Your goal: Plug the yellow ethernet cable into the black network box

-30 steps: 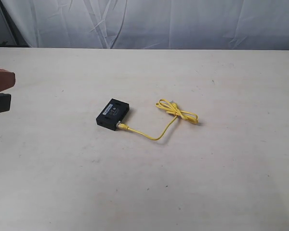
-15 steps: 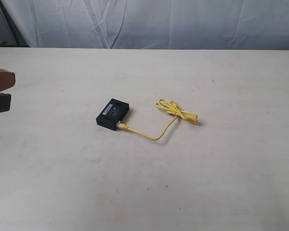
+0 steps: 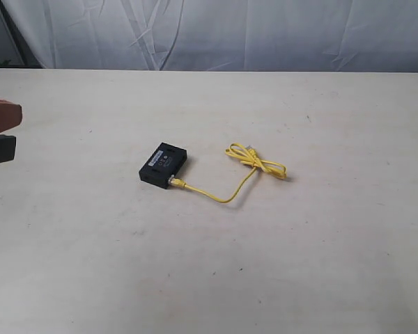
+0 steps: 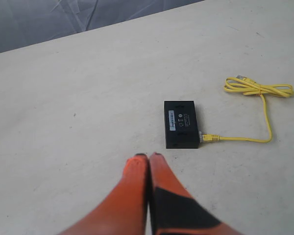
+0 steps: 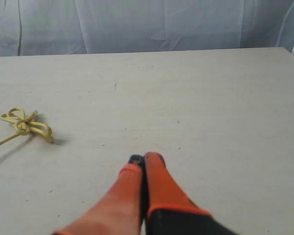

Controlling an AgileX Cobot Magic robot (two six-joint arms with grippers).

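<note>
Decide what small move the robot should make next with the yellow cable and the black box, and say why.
Probably just park both tools clear. The thin bright-yellow ethernet cable already has its plug at the side port of the small flat black plastic network box, seemingly seated. The left tool and right tool are shut, empty and apart from both.

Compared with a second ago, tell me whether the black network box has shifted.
No. The black network box lies at the same spot well clear of the table far edge, with the yellow ethernet cable meeting its side as before.
</note>
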